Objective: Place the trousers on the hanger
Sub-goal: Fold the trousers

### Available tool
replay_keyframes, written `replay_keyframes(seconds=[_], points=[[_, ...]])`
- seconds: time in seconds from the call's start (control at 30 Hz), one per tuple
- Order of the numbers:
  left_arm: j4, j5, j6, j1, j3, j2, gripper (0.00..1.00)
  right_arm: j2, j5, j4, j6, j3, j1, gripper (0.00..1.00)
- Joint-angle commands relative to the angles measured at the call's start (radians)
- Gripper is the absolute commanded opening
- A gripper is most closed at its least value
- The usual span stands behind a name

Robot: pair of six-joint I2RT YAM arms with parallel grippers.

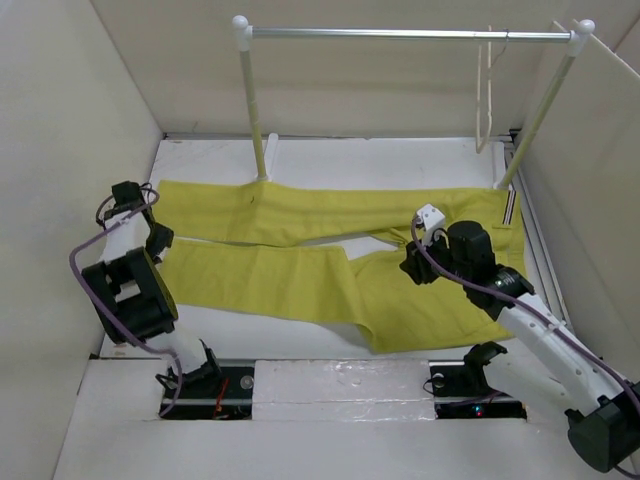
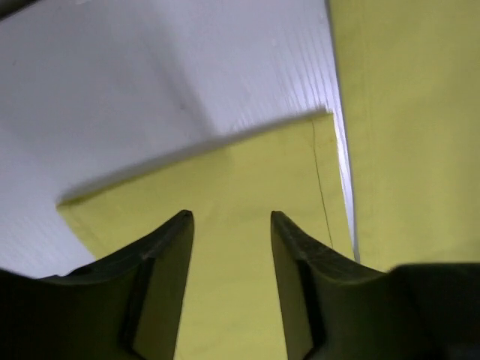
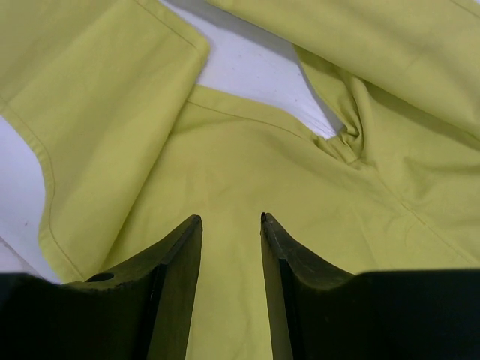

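While the trousers [image 1: 300, 262] lie flat on the table [image 1: 400, 160] and the hanger [image 1: 487, 95] hangs bare on the rail [image 1: 400, 33] at back right, task looks barely begun: left gripper [image 2: 229, 217] at a leg hem & right gripper [image 3: 231, 221] nr the crotch hover w/ jaws part-open, gripping nothing.

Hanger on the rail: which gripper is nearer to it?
Right. The right gripper hovers over the crotch of the trousers, in front of the hanger; the left gripper is at the leg cuffs on the opposite side.
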Motion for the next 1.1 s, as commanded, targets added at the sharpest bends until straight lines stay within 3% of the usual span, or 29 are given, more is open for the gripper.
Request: replay_keyframes(seconds=[0.0, 0.03, 0.1, 0.3, 0.4, 0.77, 0.9, 1.0, 1.03, 1.07], points=[[-0.053, -0.030, 0.022, -0.034, -0.085, -0.203, 0.43, 0.007, -0.010, -0.004, -0.053, 0.058, 0.038, 0.43], [-0.059, -0.019, 0.019, -0.034, -0.154, -0.266, 0.56, 0.007, -0.015, -0.003, -0.061, 0.055, 0.049, 0.44], [-0.113, 0.034, -0.003, 0.060, -0.269, -0.347, 0.56, 0.008, -0.039, 0.017, -0.079, 0.034, 0.049, 0.44], [-0.176, -0.001, -0.061, 0.197, -0.297, -0.449, 0.55, -0.007, -0.098, 0.039, -0.103, 0.003, 0.060, 0.44], [-0.161, 0.028, -0.083, 0.274, -0.320, -0.397, 0.55, -0.023, -0.128, 0.046, -0.106, -0.017, 0.060, 0.44], [-0.001, 0.083, -0.070, 0.261, -0.389, -0.225, 0.55, -0.018, -0.160, -0.044, -0.168, 0.038, 0.051, 0.45], [0.084, 0.076, -0.083, 0.251, -0.431, -0.179, 0.42, -0.029, -0.142, -0.067, -0.162, 0.027, 0.041, 0.46], [0.129, 0.065, -0.081, 0.251, -0.442, -0.143, 0.24, -0.053, -0.122, -0.098, -0.156, 0.029, 0.041, 0.46], [0.144, 0.067, -0.064, 0.251, -0.437, -0.136, 0.12, -0.068, -0.119, -0.104, -0.155, 0.027, 0.032, 0.46], [0.158, 0.074, -0.057, 0.251, -0.439, -0.132, 0.10, -0.076, -0.110, -0.109, -0.150, 0.024, 0.032, 0.46]])
